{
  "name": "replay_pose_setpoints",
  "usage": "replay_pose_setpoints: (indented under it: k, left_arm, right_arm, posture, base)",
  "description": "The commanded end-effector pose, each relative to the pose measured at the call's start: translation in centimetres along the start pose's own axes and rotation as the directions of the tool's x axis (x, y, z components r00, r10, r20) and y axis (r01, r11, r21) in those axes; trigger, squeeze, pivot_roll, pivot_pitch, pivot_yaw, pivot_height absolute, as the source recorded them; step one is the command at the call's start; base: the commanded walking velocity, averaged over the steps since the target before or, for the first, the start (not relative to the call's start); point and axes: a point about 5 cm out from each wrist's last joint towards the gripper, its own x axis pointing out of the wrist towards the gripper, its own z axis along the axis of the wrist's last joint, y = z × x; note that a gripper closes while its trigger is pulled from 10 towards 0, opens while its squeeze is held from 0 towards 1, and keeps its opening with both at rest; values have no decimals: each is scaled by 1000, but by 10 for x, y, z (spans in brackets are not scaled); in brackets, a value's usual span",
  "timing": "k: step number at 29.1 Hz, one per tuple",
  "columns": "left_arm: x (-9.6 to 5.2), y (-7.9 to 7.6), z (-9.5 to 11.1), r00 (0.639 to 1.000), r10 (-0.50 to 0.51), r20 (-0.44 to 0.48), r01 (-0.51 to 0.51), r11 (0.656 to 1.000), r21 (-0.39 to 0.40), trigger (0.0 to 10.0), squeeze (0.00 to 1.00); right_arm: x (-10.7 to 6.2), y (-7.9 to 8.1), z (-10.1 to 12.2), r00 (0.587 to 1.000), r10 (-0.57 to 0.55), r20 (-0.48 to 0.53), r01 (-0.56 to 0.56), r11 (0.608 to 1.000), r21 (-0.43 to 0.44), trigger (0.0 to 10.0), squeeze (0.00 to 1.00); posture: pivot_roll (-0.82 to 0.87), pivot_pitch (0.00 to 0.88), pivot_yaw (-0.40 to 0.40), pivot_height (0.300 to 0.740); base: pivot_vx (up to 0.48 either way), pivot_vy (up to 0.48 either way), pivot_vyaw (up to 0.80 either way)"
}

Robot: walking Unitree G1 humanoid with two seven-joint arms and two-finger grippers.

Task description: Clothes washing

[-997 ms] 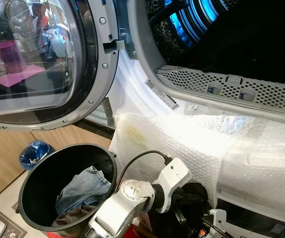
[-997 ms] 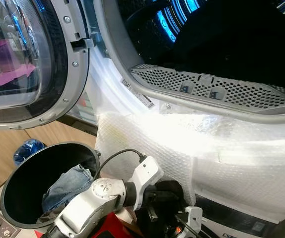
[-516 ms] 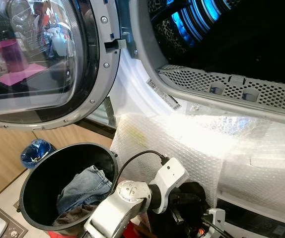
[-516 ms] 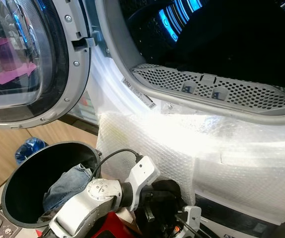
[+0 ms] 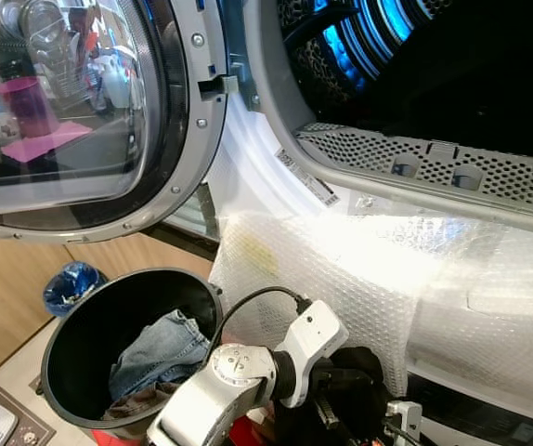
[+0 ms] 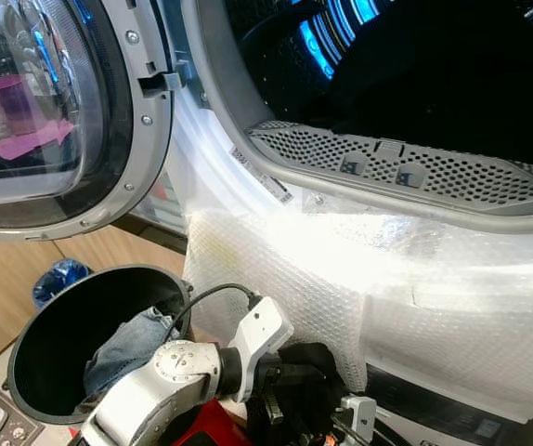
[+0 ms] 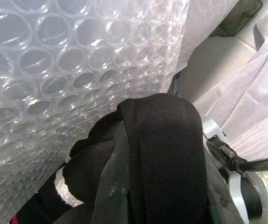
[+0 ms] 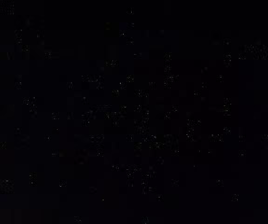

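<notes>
Our left claw (image 5: pixel 336 395) sits low against the bubble wrap (image 5: pixel 341 279) on the washer's front, with a black garment (image 7: pixel 157 154) held between its fingers, while jeans (image 5: pixel 160 348) lie in the black bin (image 5: pixel 71 321) beside the open door (image 5: pixel 81 111).

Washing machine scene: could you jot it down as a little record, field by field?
machine: door swung open, drum dark with blue light
front panel: covered in bubble wrap
bucket: black, on the floor, holds blue jeans
left gripper: low before the bubble wrap, black cloth held between its fingers
right wrist view: too dark to read
</notes>
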Motion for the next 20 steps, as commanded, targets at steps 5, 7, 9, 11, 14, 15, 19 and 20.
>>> replay_pose_setpoints:
  k: [5,7,9,11,14,15,19,20]
  left_arm:
    - [-1,-4,9,999,-17,33,16,999,32,0,0]
    - [-1,-4,9,999,-17,33,16,999,32,0,0]
    - [-1,-4,9,999,-17,33,16,999,32,0,0]
    - [-1,-4,9,999,-17,33,16,999,32,0,0]
    - [-1,-4,9,999,-17,33,16,999,32,0,0]
    - [-1,-4,9,999,-17,33,16,999,32,0,0]
    - [-1,-4,9,999,-17,33,16,999,32,0,0]
    - [-1,-4,9,999,-17,33,16,999,32,0,0]
  right_arm:
    - [3,5,1,1000,27,3,-27,1000,0,0,0]
    - [3,5,1,1000,27,3,-27,1000,0,0,0]
    - [3,5,1,1000,27,3,-27,1000,0,0,0]
    - [3,5,1,1000,27,3,-27,1000,0,0,0]
    - [3,5,1,1000,27,3,-27,1000,0,0,0]
    - [3,5,1,1000,27,3,-27,1000,0,0,0]
    - [3,5,1,1000,27,3,-27,1000,0,0,0]
    - [3,5,1,1000,27,3,-27,1000,0,0,0]
  posture:
    - [-109,0,90,740]
    - [-109,0,90,740]
    - [-109,0,90,740]
    - [-109,0,90,740]
    - [-109,0,90,740]
    - [-109,0,90,740]
    - [-109,0,90,740]
    - [-109,0,90,740]
  base:
    - [0,0,0]
    - [0,0,0]
    - [0,0,0]
    - [0,0,0]
    - [0,0,0]
    - [0,0,0]
    - [0,0,0]
    - [0,0,0]
